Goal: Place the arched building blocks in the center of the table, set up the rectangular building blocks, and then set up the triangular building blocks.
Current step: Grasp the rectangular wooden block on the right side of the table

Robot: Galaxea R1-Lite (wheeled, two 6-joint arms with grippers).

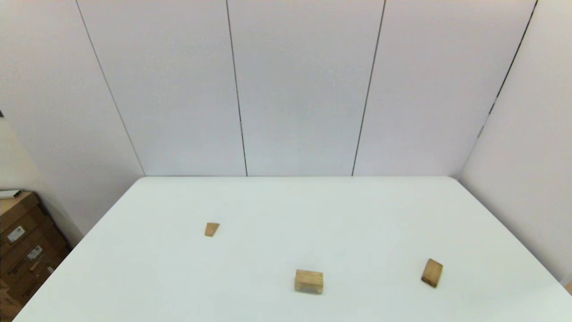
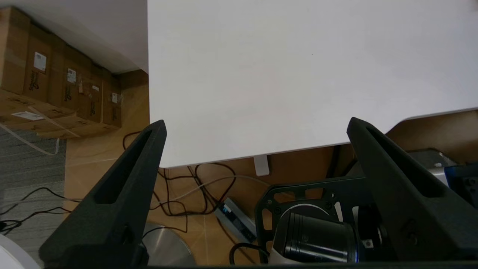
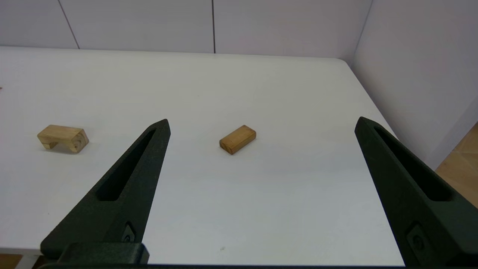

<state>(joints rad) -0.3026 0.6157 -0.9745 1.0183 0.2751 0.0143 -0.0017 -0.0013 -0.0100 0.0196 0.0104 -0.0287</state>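
Arched block (image 1: 309, 281): you see one, near the table's front edge, about mid-width; in the right wrist view its cut-out faces down (image 3: 62, 138).
Rectangular block (image 1: 432, 272): one tan slab, lying flat on your right, well apart from the arch; it appears between the right fingers (image 3: 237, 139).
Triangular block (image 1: 212, 229): one small wedge, left of centre and farther back.
Table (image 1: 286, 205): white, smooth, with rounded corners; grey wall panels with dark seams stand behind it.
Left gripper (image 2: 255, 129): in motion off the table's corner above the floor, fingers spread wide, holding nothing.
Right gripper (image 3: 261, 125): raised at the table's front edge, fingers spread wide, empty.
Cardboard boxes (image 1: 22, 246): several stacked on the floor at left; their white labels cannot be read.
Floor: wood, with loose cables (image 2: 186, 194).
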